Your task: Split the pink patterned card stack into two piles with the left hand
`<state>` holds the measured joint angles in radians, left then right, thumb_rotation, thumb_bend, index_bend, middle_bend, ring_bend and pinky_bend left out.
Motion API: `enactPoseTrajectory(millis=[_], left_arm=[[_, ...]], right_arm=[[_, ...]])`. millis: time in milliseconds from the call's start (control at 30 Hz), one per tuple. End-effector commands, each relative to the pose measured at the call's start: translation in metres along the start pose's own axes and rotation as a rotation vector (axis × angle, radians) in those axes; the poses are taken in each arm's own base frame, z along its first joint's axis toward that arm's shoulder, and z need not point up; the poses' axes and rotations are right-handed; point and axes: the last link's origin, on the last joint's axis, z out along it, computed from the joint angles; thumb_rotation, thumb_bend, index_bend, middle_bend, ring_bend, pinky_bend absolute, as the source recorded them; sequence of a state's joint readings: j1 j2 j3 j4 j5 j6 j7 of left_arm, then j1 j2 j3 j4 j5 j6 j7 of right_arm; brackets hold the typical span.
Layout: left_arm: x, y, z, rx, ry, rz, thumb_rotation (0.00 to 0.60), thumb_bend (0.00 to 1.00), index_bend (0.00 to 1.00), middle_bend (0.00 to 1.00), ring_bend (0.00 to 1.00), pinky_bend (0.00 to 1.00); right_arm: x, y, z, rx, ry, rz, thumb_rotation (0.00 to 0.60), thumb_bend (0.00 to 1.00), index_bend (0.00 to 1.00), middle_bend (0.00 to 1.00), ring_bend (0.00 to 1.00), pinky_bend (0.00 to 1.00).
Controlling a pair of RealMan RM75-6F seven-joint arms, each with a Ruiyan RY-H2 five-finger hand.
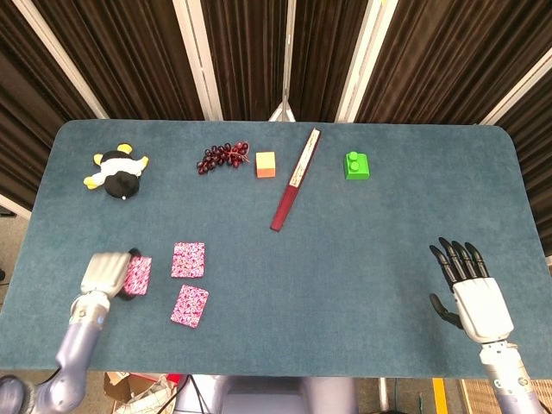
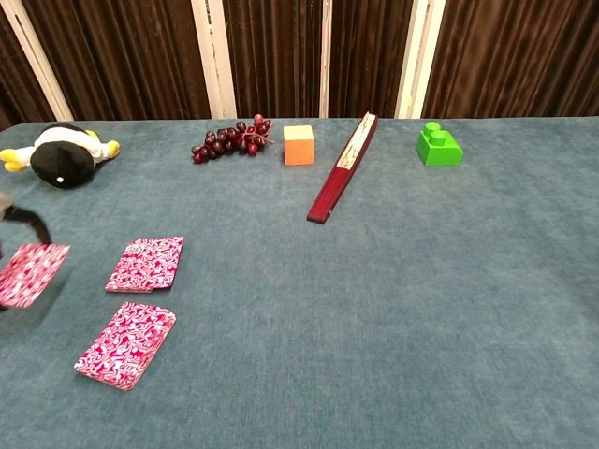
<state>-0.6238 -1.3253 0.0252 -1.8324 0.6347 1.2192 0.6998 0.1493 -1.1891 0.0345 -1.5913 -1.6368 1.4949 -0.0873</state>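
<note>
Pink patterned card stack point(image 1: 188, 259) lies flat on the table point(image 1: 345, 259) at about 8 o'clock from the table's middle, with a second pink packet point(image 1: 190, 305) just beyond it toward 6 o'clock, apart from it. Your left hand point(image 1: 108, 273) sits at 9 o'clock from the stack, near but not touching it, and it grips a lifted portion of cards point(image 1: 137, 275) between its fingers; in the chest view that portion point(image 2: 30, 273) hangs clear of the cloth at the far left edge, tilted, with only a dark fingertip showing above it.

From the hand, the stack left on the table lies toward 3 o'clock. Its long axis runs roughly 12 to 6 in the head view, leaning slightly, and the held cards run much the same way, so the two sets are close to parallel. The packet nearer you points more toward 1 and 7 o'clock.

Your right hand point(image 1: 470, 289) is well apart at 4 o'clock, fingers spread and holding nothing, so the left is by far the nearer hand and the task names it anyway.

By my reading the split itself is made: what you carry needs only to be set down flat on bare cloth at 9 o'clock of the stack, with a clear gap so the piles read as separate. Watch the tilt as you lower, since loose cards may fan or slide out of your fingers
</note>
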Motion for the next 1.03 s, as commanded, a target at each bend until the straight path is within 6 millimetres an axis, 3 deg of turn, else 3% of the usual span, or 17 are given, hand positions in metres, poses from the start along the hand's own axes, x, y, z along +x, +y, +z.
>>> enactPoseTrajectory(millis=[33, 233, 300, 367, 533, 633, 700, 800, 867, 933, 967, 1033], left_arm=[[-0.012, -0.009, -0.004, -0.005, -0.019, 0.010, 0.600, 0.35, 0.37, 0.89, 0.89, 1.00], [-0.025, -0.009, -0.003, -0.019, -0.033, -0.004, 0.600, 0.34, 0.34, 0.88, 0.89, 1.00], [-0.027, -0.007, -0.002, -0.024, -0.029, -0.013, 0.600, 0.28, 0.29, 0.88, 0.88, 1.00], [-0.027, -0.006, -0.001, -0.029, -0.024, -0.015, 0.600, 0.16, 0.20, 0.86, 0.87, 1.00], [-0.017, -0.008, -0.005, -0.029, 0.014, -0.022, 0.600, 0.01, 0.02, 0.85, 0.86, 1.00], [-0.005, -0.014, -0.012, -0.024, 0.048, -0.041, 0.600, 0.00, 0.00, 0.82, 0.84, 0.99], [0.003, -0.019, -0.019, -0.023, 0.072, -0.059, 0.600, 0.00, 0.00, 0.74, 0.77, 0.95], [0.016, -0.031, -0.041, -0.031, 0.145, -0.112, 0.600, 0.00, 0.00, 0.36, 0.50, 0.70], [0.020, -0.042, -0.058, -0.041, 0.204, -0.117, 0.600, 0.00, 0.00, 0.06, 0.19, 0.40], [0.017, -0.054, -0.075, -0.054, 0.254, -0.092, 0.600, 0.00, 0.00, 0.00, 0.03, 0.20], [0.014, -0.062, -0.085, -0.059, 0.278, -0.074, 0.600, 0.00, 0.00, 0.00, 0.00, 0.11], [0.008, -0.076, -0.101, -0.063, 0.320, -0.038, 0.600, 0.00, 0.00, 0.00, 0.00, 0.02]], right_arm=[[0.000, -0.001, 0.001, 0.002, 0.000, -0.001, 0.600, 0.37, 0.00, 0.00, 0.00, 0.04], [-0.001, -0.002, 0.001, 0.003, 0.000, 0.000, 0.600, 0.37, 0.00, 0.00, 0.00, 0.04], [-0.001, -0.002, 0.001, 0.004, 0.000, 0.000, 0.600, 0.37, 0.00, 0.00, 0.00, 0.04], [-0.001, -0.002, 0.001, 0.004, 0.000, 0.000, 0.600, 0.37, 0.00, 0.00, 0.00, 0.04], [0.000, -0.001, 0.001, 0.002, 0.000, -0.001, 0.600, 0.37, 0.00, 0.00, 0.00, 0.04], [0.000, -0.001, 0.001, 0.003, -0.001, -0.003, 0.600, 0.37, 0.00, 0.00, 0.00, 0.04], [0.000, 0.000, 0.001, 0.003, -0.001, -0.003, 0.600, 0.37, 0.00, 0.00, 0.00, 0.04], [0.000, -0.001, 0.001, 0.005, 0.002, -0.007, 0.600, 0.37, 0.00, 0.00, 0.00, 0.04], [0.000, -0.001, 0.001, 0.006, 0.003, -0.012, 0.600, 0.37, 0.00, 0.00, 0.00, 0.04], [0.000, 0.000, 0.000, 0.004, 0.003, -0.017, 0.600, 0.37, 0.00, 0.00, 0.00, 0.04], [0.000, 0.000, 0.000, 0.003, 0.003, -0.019, 0.600, 0.37, 0.00, 0.00, 0.00, 0.04], [0.001, 0.001, 0.000, -0.002, 0.006, -0.022, 0.600, 0.37, 0.00, 0.00, 0.00, 0.04]])
